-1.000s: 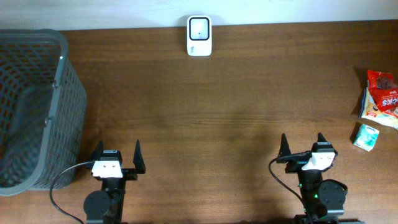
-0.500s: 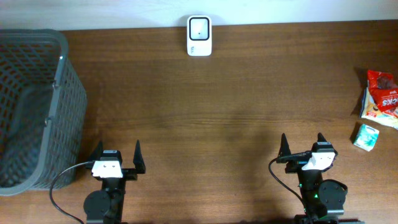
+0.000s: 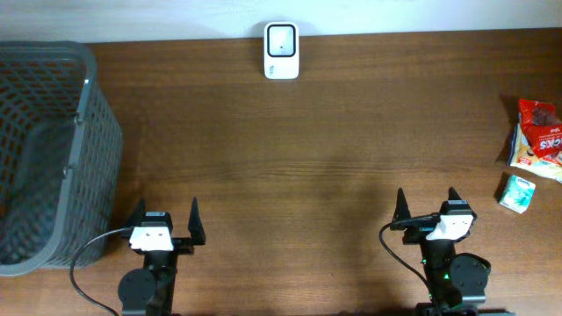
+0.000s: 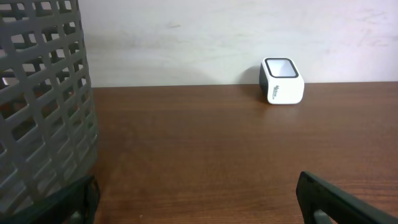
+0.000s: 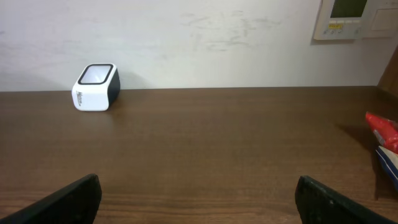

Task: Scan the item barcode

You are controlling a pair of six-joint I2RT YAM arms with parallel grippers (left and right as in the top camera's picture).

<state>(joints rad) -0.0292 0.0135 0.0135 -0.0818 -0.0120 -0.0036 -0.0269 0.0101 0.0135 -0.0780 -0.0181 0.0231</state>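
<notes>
A white barcode scanner stands at the table's far edge by the wall; it shows too in the left wrist view, scanner, and the right wrist view, scanner. At the right edge lie a red snack packet and a small green-white carton; the packet's red tip and a blue-white packet's edge show in the right wrist view. My left gripper and right gripper both rest near the front edge, open, with bare table between the fingers. No barcode is visible.
A tall grey mesh basket fills the left side, close beside my left gripper; its wall looms in the left wrist view. A wall panel hangs behind the table on the right.
</notes>
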